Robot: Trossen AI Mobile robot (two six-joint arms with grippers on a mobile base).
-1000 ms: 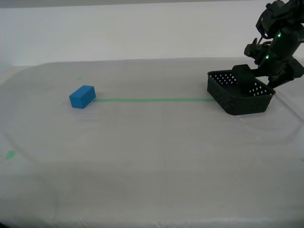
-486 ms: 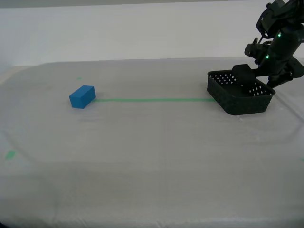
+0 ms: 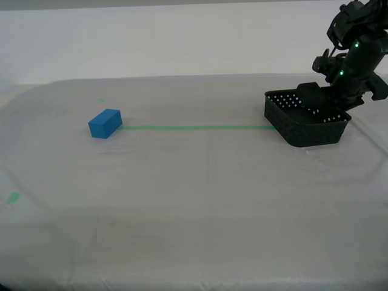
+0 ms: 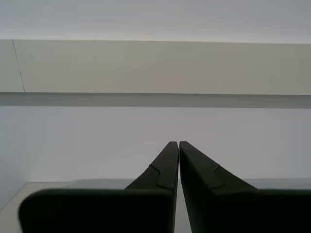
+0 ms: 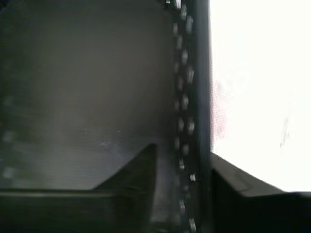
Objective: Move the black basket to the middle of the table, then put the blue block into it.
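Note:
The black basket (image 3: pixel 306 124) stands on the table (image 3: pixel 194 200) at the exterior view's right, at the end of the green tape line (image 3: pixel 194 127). My first gripper (image 3: pixel 332 104) straddles the basket's far right wall, shut on it. The first wrist view shows that perforated wall (image 5: pixel 187 97) between the two fingers, one finger (image 5: pixel 141 167) inside the basket and the other outside. The blue block (image 3: pixel 105 123) lies alone at the exterior view's left, by the line's other end. My second gripper (image 4: pixel 179 145) is shut on nothing, facing a pale wall, and the exterior view does not show it.
A small green bit (image 3: pixel 12 197) marks the cloth near the exterior view's left edge, another (image 3: pixel 100 100) behind the block. A white wall runs behind the table. Bare cloth stretches between block and basket.
The first gripper's outer finger has closed in against the basket's wall; it stood apart from it before. Basket and block have not moved.

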